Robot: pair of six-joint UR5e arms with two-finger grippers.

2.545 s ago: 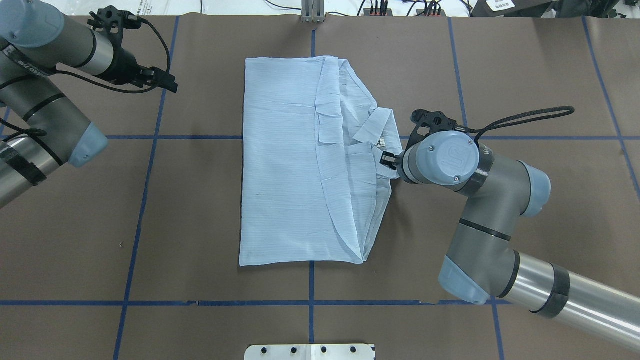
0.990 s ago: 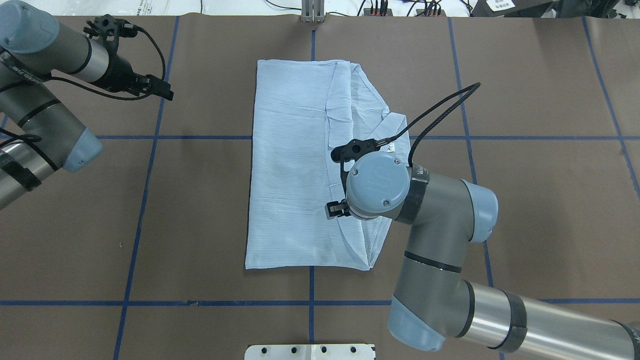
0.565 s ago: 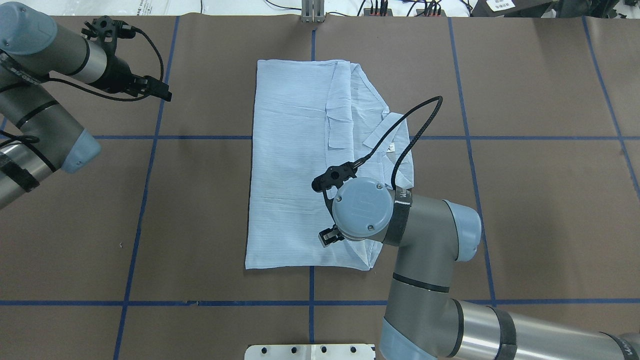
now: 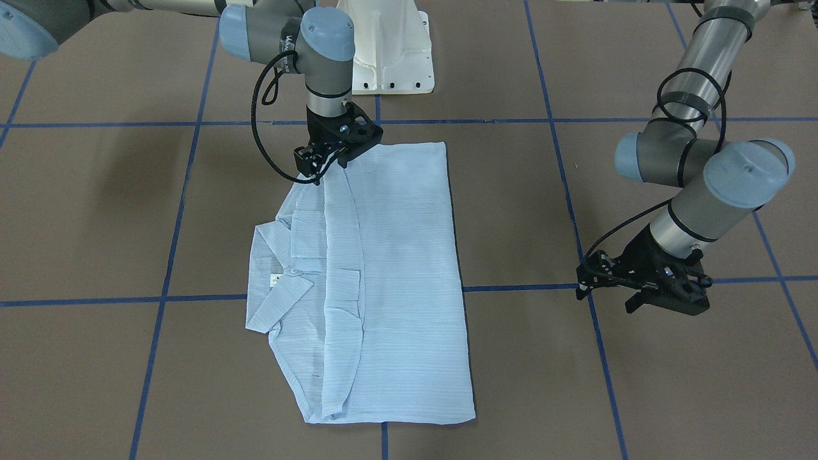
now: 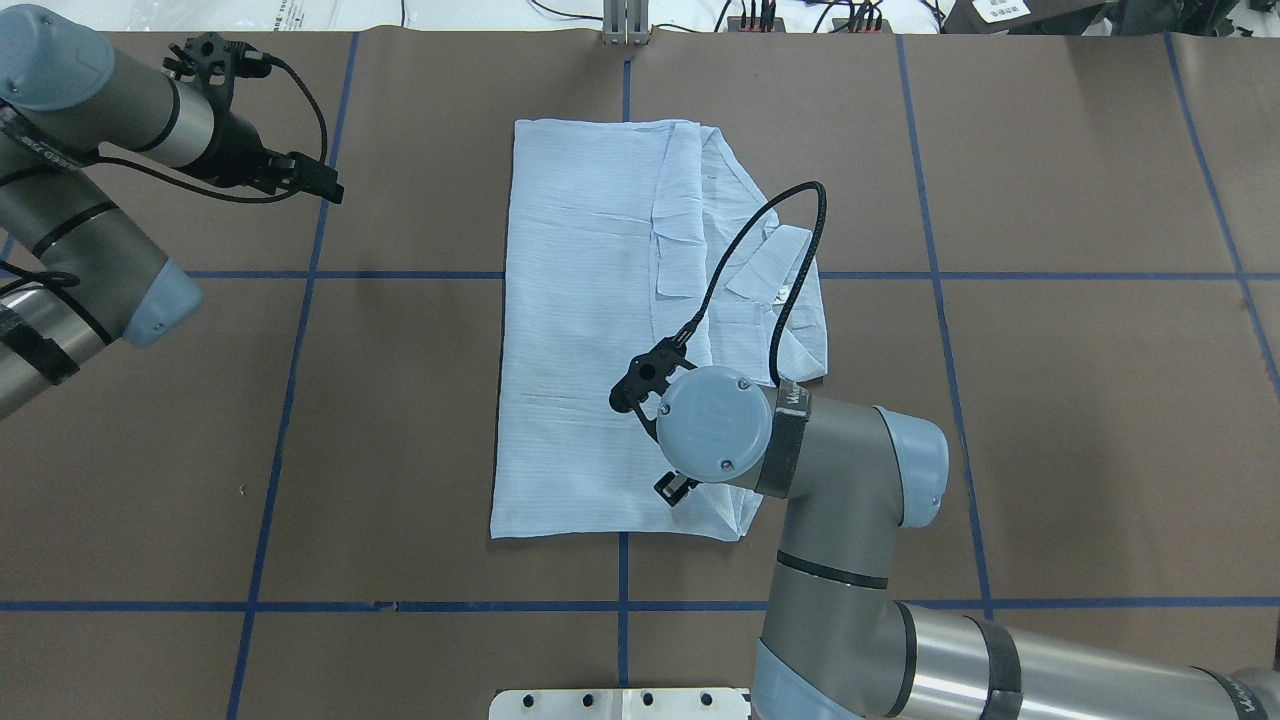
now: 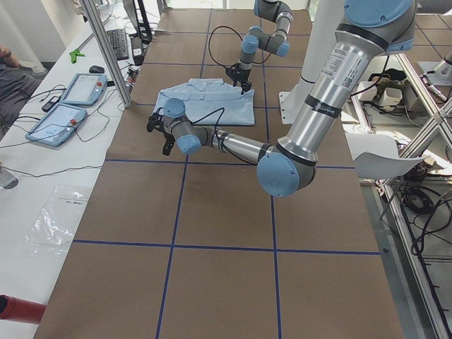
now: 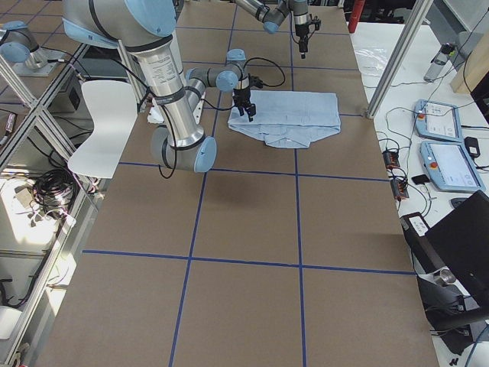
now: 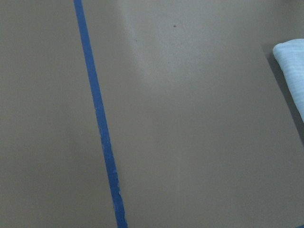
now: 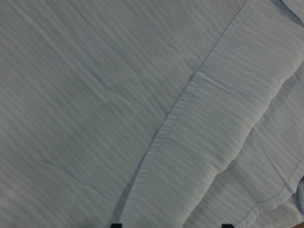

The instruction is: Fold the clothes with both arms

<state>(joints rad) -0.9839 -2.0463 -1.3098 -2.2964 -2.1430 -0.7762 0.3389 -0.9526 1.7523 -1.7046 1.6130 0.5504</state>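
The clothes, one pale blue striped shirt (image 5: pixel 580 330), lie folded into a long rectangle on the brown table, collar (image 5: pixel 770 265) on the right. My right gripper (image 5: pixel 675 490) hovers over the shirt's near right part, by a folded edge. In the right wrist view its two fingertips (image 9: pixel 116 225) stand apart with only flat cloth (image 9: pixel 95 95) beneath, so it is open. My left gripper (image 5: pixel 325 188) hangs over bare table, well left of the shirt's far corner. I cannot tell whether it is open or shut. The left wrist view shows only a shirt corner (image 8: pixel 292 66).
Blue tape lines (image 5: pixel 290 400) divide the brown table. The white mounting pedestal (image 4: pixel 390 51) stands at the robot's edge. Two tablets (image 6: pixel 70 106) and cables lie on a side bench, where part of a person (image 6: pixel 10 78) shows.
My right arm has swung from the collar at the shirt's right edge across the cloth toward its near hem. The shirt shifted slightly to the right. The left arm barely moved.
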